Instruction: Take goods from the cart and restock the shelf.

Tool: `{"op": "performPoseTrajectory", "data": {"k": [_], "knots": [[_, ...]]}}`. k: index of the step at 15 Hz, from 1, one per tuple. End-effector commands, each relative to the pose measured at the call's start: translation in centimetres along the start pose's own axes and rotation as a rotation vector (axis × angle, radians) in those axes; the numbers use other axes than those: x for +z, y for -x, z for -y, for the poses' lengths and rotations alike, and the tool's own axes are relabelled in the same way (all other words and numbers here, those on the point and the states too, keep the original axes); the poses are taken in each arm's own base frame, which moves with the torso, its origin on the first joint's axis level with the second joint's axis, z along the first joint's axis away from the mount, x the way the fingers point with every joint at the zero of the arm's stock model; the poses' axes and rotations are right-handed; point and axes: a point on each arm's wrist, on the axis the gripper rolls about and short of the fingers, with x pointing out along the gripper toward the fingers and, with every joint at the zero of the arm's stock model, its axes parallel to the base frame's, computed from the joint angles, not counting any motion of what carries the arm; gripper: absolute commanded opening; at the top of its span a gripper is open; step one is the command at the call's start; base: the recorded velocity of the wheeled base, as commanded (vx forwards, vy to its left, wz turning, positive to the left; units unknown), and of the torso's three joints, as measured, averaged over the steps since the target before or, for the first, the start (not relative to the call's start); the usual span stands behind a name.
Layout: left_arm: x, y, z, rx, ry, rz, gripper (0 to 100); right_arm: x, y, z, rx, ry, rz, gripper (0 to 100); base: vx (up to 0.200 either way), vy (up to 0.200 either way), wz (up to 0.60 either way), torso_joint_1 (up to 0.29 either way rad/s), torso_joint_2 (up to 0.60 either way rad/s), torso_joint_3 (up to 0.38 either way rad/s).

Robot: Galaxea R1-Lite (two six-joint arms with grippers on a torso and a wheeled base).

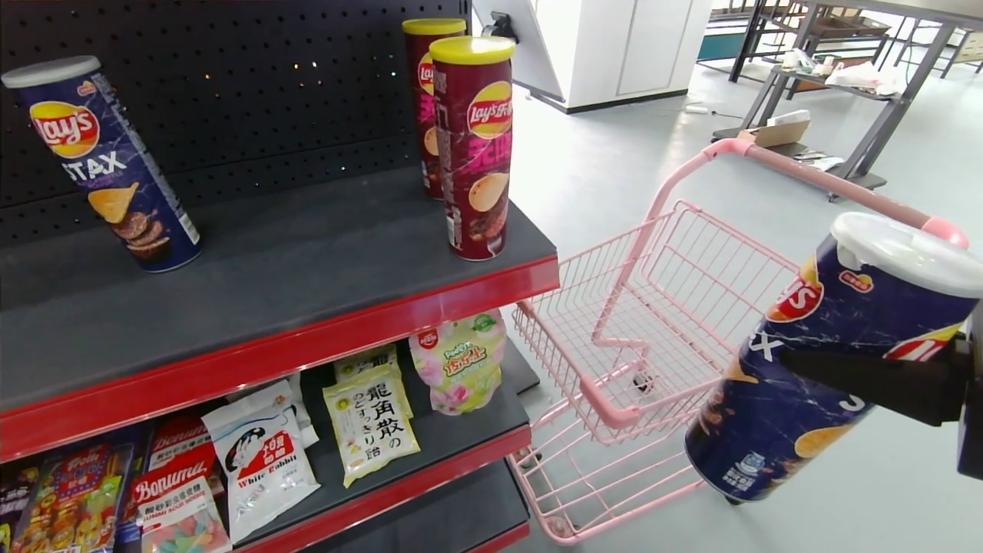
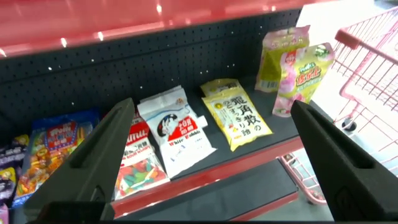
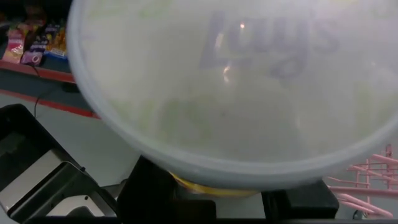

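Blue was the chip can (image 1: 107, 165) that stood at the left of the dark upper shelf (image 1: 292, 284). Two maroon cans (image 1: 470, 146) stood at its right end, with bare shelf between them. The left hand (image 2: 212, 106) was spread and carried nothing, low before the snack bags (image 2: 180, 137) of the lower shelf (image 1: 461, 434). The pink cart (image 1: 653, 307) stood just right of the shelf on the pale floor (image 1: 614, 161). Farthest right, the right hand (image 1: 875, 380) pinched a second blue can (image 1: 829, 307) across its middle, in the air beside the cart, its long axis leaning, lid uppermost. The free place lay to its left, I judged.
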Motion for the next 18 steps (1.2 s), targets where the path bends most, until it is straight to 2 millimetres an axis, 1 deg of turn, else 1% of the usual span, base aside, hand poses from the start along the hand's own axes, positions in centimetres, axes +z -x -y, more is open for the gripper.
{"op": "performPoseTrajectory", "data": {"k": [1,7,13,18], "knots": [[0.0,0.0,0.0,0.001,0.001,-0.001,100,0.1,-0.2,0.0,0.001,0.006,-0.002,0,0.0,0.0,0.0,0.198,-0.57,-0.378],[0.0,0.0,0.0,0.001,0.001,-0.001,100,1.2,-0.6,0.2,0.0,0.009,0.018,0,0.0,0.0,0.0,0.203,-0.56,-0.359],[0.0,0.0,0.0,0.001,0.001,-0.001,100,1.2,-0.4,0.3,-0.012,0.005,0.022,0,-0.2,0.0,0.0,0.031,-0.06,-0.038],[0.0,0.0,0.0,0.001,0.001,-0.001,100,1.1,-0.4,0.3,-0.016,0.003,0.021,0,0.0,0.0,0.6,-0.003,0.0,0.0]]}}
